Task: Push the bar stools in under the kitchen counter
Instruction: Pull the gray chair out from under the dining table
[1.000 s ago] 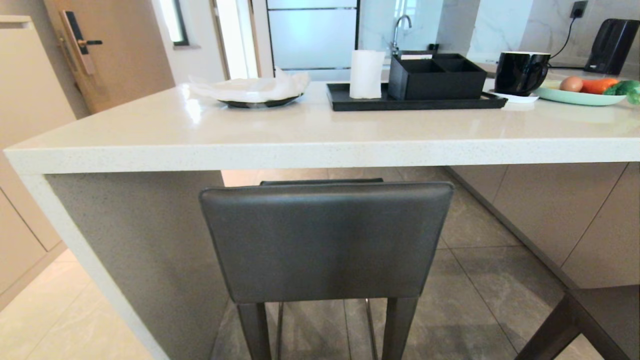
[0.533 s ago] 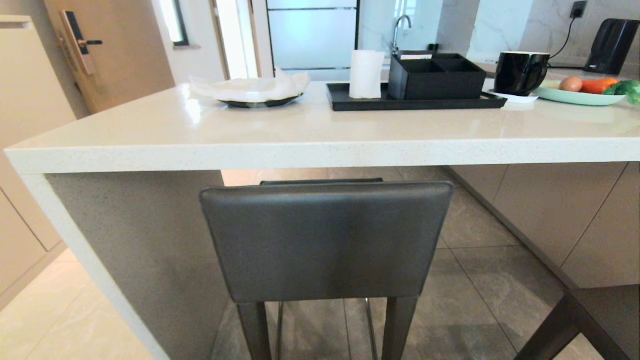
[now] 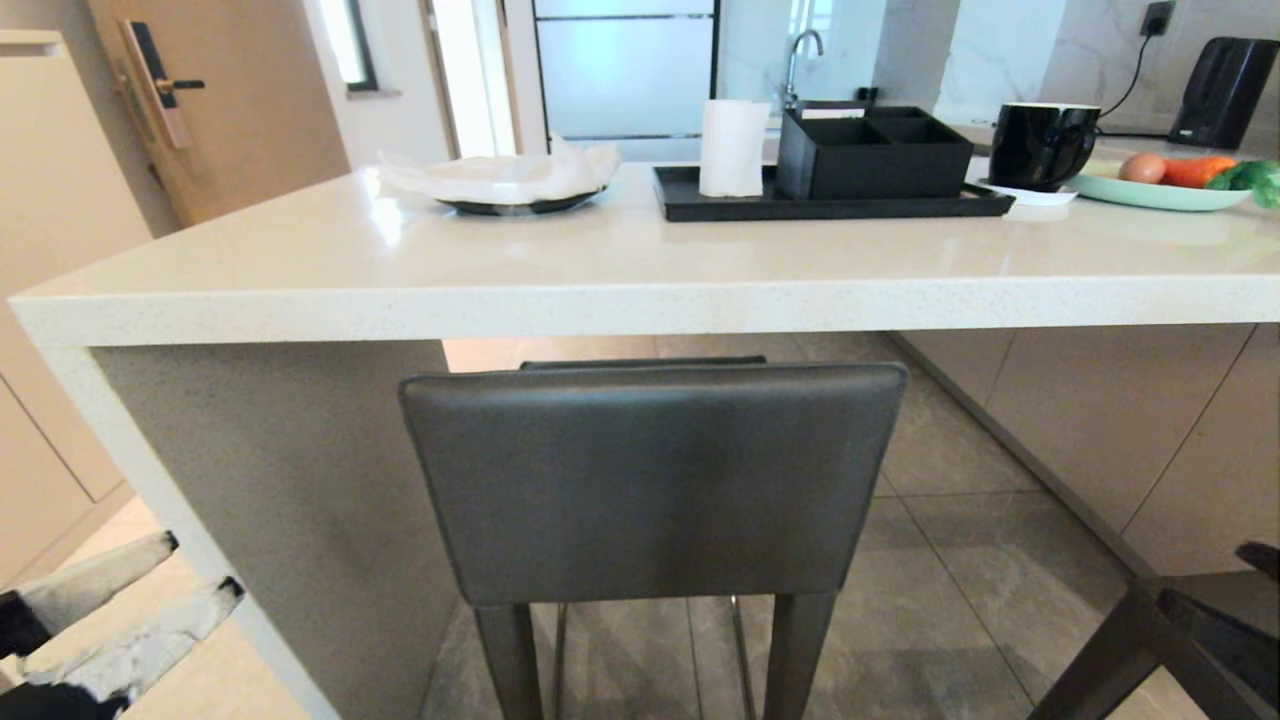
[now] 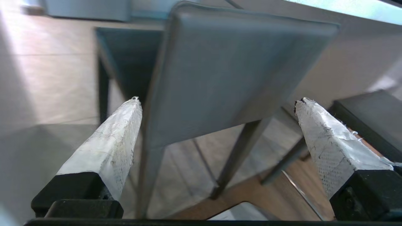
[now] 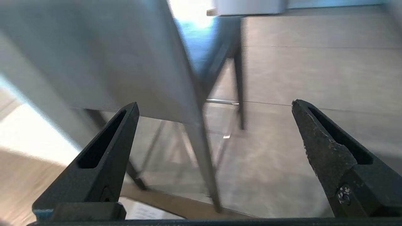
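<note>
Daylight comes from the frosted glass door behind the desk, and the glossy top throws white glare near its far left corner. Under the slab the floor lies in soft shadow. The head view is sharp, though straight lines bow toward its edges. Both wrist views are smeared: the stool looks hazy, and in the right wrist view its backrest streaks.
</note>
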{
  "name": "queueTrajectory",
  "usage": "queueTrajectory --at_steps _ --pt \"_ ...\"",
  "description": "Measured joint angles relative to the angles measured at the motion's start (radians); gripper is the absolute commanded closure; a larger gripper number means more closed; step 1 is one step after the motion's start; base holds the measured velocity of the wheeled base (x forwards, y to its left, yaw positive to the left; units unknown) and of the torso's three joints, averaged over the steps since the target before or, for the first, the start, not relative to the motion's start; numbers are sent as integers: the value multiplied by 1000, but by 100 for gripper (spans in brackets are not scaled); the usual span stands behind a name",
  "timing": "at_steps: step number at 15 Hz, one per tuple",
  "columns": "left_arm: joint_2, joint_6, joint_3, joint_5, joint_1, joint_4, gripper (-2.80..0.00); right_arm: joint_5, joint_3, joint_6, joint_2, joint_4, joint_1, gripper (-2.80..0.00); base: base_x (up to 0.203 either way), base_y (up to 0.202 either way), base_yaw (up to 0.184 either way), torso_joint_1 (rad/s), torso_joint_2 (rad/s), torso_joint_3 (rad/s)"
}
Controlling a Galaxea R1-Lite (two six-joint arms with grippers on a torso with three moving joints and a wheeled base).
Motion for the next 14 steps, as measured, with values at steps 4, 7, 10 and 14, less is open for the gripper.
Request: queueTrajectory --at_steps 4,7,10,14 --pt "194 11 42 -171 1 -177 -280 180 -33 -24 170 -85 20 -280 0 0 0 0 0 0" --pt "305 103 54 -254 4 -218 -280 272 -71 -26 270 -108 34 -280 0 0 0 0 0 0" --pt "459 136 90 -324 12 -422 -280 284 -77 -26 373 -207 47 -280 0 0 0 0 0 0" --pt "712 138 165 -402 50 -797 -280 290 -58 -27 486 -311 78 -280 0 0 0 0 0 0"
